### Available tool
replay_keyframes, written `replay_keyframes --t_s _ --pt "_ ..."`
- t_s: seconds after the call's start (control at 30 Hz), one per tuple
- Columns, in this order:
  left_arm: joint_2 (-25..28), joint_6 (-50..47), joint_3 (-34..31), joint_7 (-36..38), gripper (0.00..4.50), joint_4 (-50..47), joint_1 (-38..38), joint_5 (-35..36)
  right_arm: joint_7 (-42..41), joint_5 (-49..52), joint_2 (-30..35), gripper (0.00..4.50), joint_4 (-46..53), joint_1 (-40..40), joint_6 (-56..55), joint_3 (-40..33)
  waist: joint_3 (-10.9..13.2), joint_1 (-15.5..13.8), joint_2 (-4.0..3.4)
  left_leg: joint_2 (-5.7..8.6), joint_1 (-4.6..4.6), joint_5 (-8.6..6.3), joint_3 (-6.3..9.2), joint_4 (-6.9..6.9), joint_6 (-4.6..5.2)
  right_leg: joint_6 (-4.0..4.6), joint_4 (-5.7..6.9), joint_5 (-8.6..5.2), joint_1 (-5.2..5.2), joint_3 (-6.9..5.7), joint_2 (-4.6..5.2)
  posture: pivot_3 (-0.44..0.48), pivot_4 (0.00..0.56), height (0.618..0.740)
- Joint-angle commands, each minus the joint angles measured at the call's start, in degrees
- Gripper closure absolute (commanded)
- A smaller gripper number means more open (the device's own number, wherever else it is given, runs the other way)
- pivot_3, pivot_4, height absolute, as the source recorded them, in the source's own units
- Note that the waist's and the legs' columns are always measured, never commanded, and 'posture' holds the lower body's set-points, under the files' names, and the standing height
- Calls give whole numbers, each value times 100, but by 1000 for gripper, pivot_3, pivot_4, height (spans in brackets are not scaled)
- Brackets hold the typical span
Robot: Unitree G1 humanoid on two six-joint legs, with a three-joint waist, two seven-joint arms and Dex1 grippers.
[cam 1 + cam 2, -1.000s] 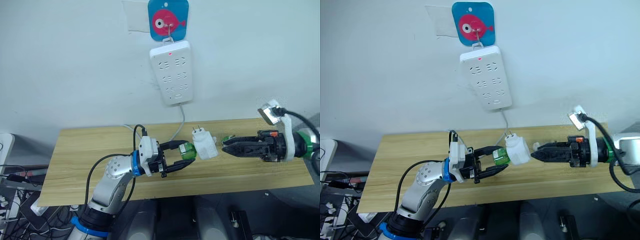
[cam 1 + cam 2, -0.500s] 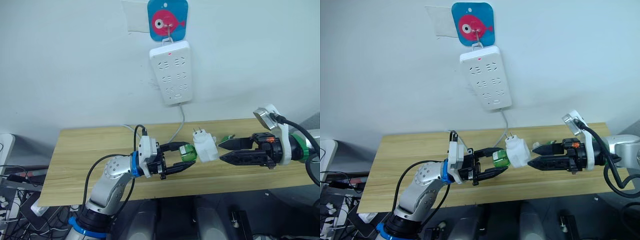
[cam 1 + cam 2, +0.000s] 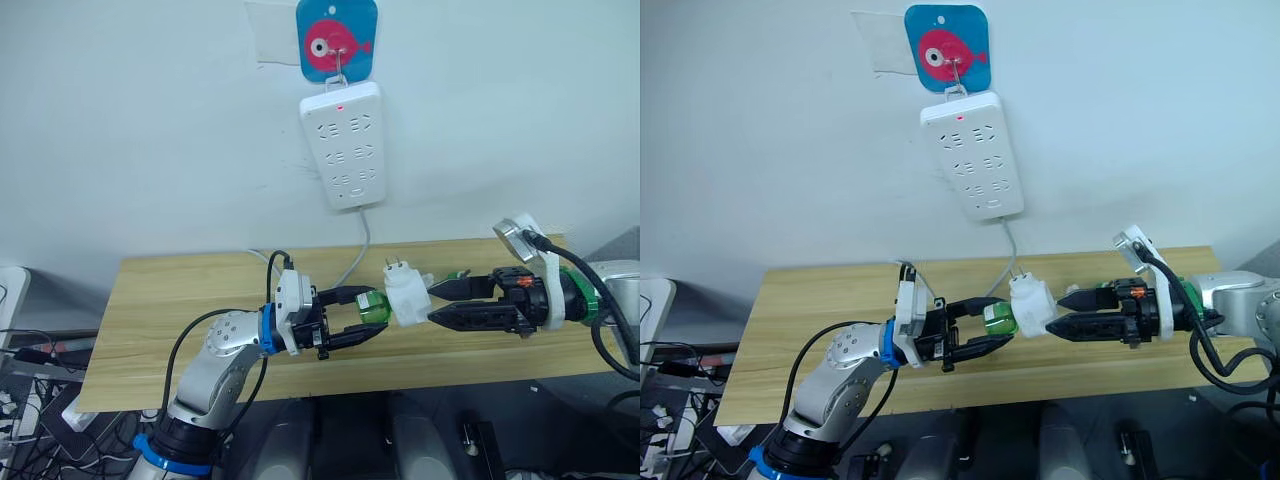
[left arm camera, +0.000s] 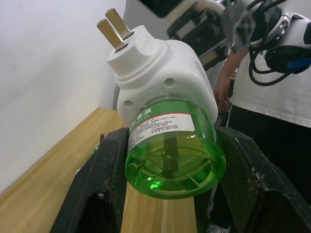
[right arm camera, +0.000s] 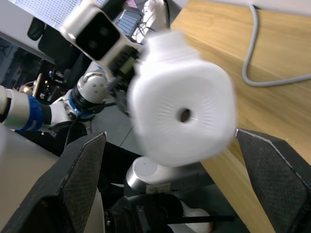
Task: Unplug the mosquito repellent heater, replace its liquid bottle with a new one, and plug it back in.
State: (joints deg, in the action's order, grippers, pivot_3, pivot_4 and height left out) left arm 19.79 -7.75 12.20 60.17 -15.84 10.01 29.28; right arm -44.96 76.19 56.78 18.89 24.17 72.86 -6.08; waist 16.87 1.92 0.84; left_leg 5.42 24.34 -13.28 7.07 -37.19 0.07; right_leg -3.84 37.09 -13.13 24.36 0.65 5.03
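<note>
The mosquito repellent heater (image 3: 408, 297) hangs above the wooden surface (image 3: 170, 300), its green bottle (image 4: 171, 151) clamped in the left claw (image 3: 362, 318). The right claw (image 3: 438, 303), spread wide, brackets the heater's vented top without gripping.

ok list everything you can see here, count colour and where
mosquito repellent heater: 1, white, unplugged, held above the table between the pincers
liquid bottles: 2, green, one attached to the heater, one on the table behind the right pincer
power strip: 1, white, red light on, hanging on the wall
fish hook plate: 1, blue and pink, above the strip
table: 1, light wood
left pincer: black, shut on the bottle
right pincer: black, open at the heater's vent end
</note>
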Motion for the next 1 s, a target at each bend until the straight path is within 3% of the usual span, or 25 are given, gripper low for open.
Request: replay_keyframes --t_s 0.03,0.17,0.37,0.6,0.8,1.0 --pt "-55 -5 53 57 2249 -361 40 209 -75 -121 -56 59 202 85 -47 30 0 0 0 -1 0 0 1 0 0 0 0 0 0 -1 0 -111 276 740" --pt "-51 -138 73 102 2249 -416 61 317 41 122 -183 59 70 209 171 24 0 4 0 0 0 0 1 0 0 0 0 0 0 -1 0 -110 280 740" --pt "-22 -370 76 106 2249 -481 62 501 302 1255 -203 59 -306 491 724 -13 0 4 1 -1 0 0 1 0 0 0 -1 0 -1 -1 0 -112 281 740" --pt "-9 -429 72 75 2249 -513 72 538 565 1452 -202 59 -310 565 786 38 0 5 0 0 0 0 1 0 0 1 0 0 -1 -1 0 -111 281 740" --pt "22 -466 97 100 2249 -542 45 558 812 1515 -314 1412 -368 598 706 35 0 6 0 -1 0 0 1 0 0 1 0 0 -1 -1 0 -111 280 740" --pt "1 -332 95 106 2249 -472 66 392 932 1641 -310 1438 -375 532 718 -16 0 5 0 0 0 0 1 0 0 1 -1 0 -1 -1 0 -116 281 740"
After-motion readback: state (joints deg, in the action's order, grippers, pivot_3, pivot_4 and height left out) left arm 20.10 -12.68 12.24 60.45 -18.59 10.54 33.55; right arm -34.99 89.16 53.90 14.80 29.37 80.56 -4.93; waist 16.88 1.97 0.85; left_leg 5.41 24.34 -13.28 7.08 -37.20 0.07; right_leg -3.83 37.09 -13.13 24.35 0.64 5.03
